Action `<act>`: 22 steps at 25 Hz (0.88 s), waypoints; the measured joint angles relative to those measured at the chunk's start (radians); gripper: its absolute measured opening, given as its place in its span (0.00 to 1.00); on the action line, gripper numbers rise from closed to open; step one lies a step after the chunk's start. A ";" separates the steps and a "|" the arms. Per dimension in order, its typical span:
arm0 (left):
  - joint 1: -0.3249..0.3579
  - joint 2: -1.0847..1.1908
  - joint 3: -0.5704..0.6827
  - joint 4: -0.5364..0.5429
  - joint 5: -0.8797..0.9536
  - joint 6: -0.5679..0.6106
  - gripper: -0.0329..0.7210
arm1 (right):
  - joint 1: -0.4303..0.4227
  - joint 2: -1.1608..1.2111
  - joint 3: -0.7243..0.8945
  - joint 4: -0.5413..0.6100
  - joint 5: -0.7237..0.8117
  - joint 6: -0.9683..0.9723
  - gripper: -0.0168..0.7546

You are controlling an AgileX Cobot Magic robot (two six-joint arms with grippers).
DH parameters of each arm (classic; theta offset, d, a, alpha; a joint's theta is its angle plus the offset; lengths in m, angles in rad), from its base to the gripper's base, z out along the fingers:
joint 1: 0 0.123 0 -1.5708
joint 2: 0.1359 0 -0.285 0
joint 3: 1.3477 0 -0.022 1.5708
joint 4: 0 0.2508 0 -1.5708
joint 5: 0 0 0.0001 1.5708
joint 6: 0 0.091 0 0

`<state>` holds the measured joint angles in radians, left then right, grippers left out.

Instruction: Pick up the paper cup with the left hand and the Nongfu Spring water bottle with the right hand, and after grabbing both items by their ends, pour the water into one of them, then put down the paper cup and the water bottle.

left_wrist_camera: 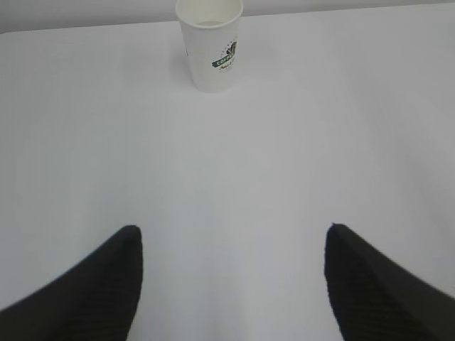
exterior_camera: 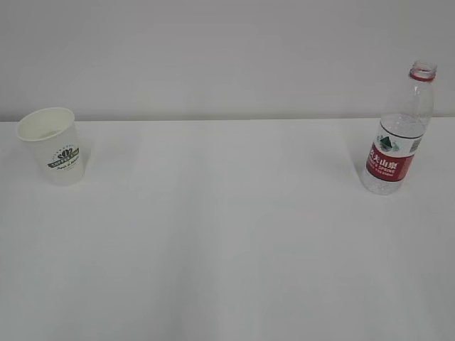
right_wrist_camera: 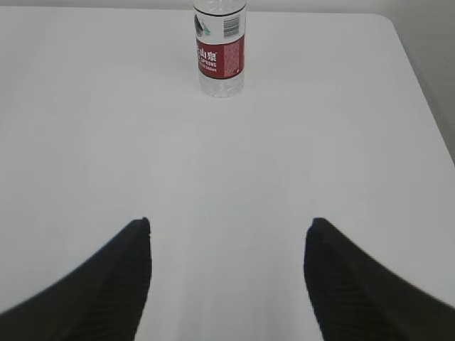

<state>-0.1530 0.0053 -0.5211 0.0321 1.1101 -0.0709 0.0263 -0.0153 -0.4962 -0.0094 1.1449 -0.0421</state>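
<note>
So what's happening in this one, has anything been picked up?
Nothing is held. The paper cup stands upright at the table's far left, and the Nongfu Spring water bottle stands uncapped at the far right. The left gripper is open, facing the cup from a distance; the right gripper is open too, lined up with the bottle. Both are well short of their targets on the white table.

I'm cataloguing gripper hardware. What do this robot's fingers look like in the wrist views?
Both grippers, left and right, show two black fingers tapering to rounded tips. No cables, markings or arm links are visible; the exterior view shows no arm.
</note>
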 joint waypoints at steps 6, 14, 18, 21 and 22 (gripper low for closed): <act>0.000 0.000 -0.001 0.000 0.000 0.000 0.81 | 0.000 0.000 0.000 0.000 0.000 0.000 0.68; 0.000 0.000 -0.001 0.000 -0.001 0.002 0.81 | 0.000 0.000 0.000 0.000 0.000 0.000 0.82; 0.000 0.000 -0.001 0.000 -0.001 0.002 0.81 | 0.000 0.000 0.000 0.000 0.000 0.000 0.83; 0.000 0.000 -0.001 0.000 -0.001 0.002 0.81 | 0.000 0.000 0.000 0.000 0.000 0.000 0.83; 0.000 0.000 -0.001 0.000 -0.001 0.002 0.81 | 0.000 0.000 0.000 0.000 0.000 0.000 0.83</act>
<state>-0.1530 0.0053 -0.5221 0.0321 1.1094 -0.0686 0.0263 -0.0153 -0.4962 -0.0094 1.1449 -0.0421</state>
